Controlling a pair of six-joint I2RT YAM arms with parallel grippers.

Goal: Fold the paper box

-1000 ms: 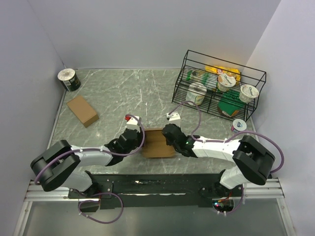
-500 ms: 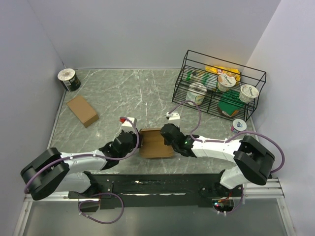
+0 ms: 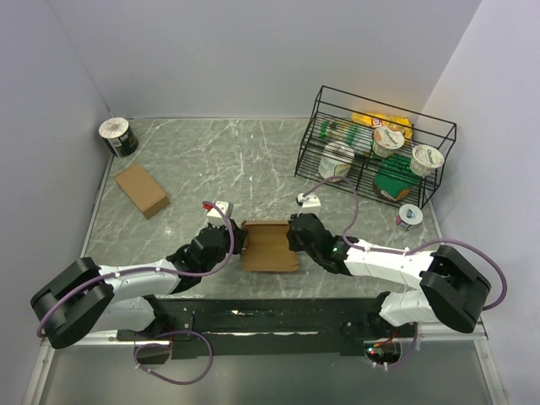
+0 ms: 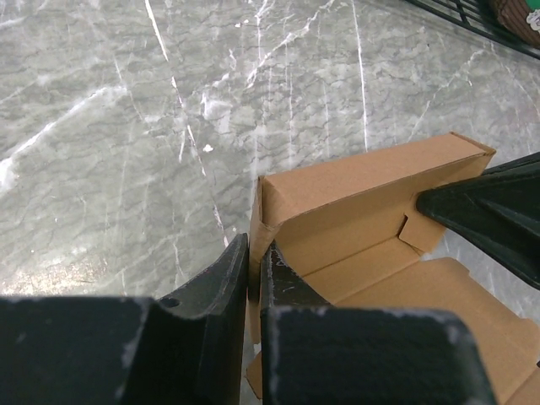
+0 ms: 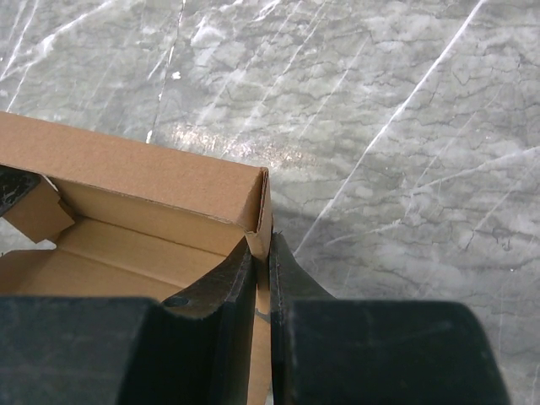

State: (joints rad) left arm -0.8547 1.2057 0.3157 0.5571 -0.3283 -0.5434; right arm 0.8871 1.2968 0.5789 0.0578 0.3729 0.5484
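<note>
A brown paper box, partly folded with its far wall raised, lies on the marble table between my two arms. My left gripper is shut on the box's left side wall, one finger inside and one outside. My right gripper is shut on the box's right side wall in the same way. In the left wrist view the open inside of the box shows, with the right gripper's dark finger at its far end. In the right wrist view the inside of the box shows to the left.
A second, folded brown box lies at the left. A dark tub with a white lid stands in the far left corner. A black wire rack with cups and packets stands at the right, with a small cup in front of it.
The box's far wall has stayed up. The right arm has shifted to the right, its elbow swinging outward. The left arm has shifted slightly. Both grippers stay on the box's sides.
</note>
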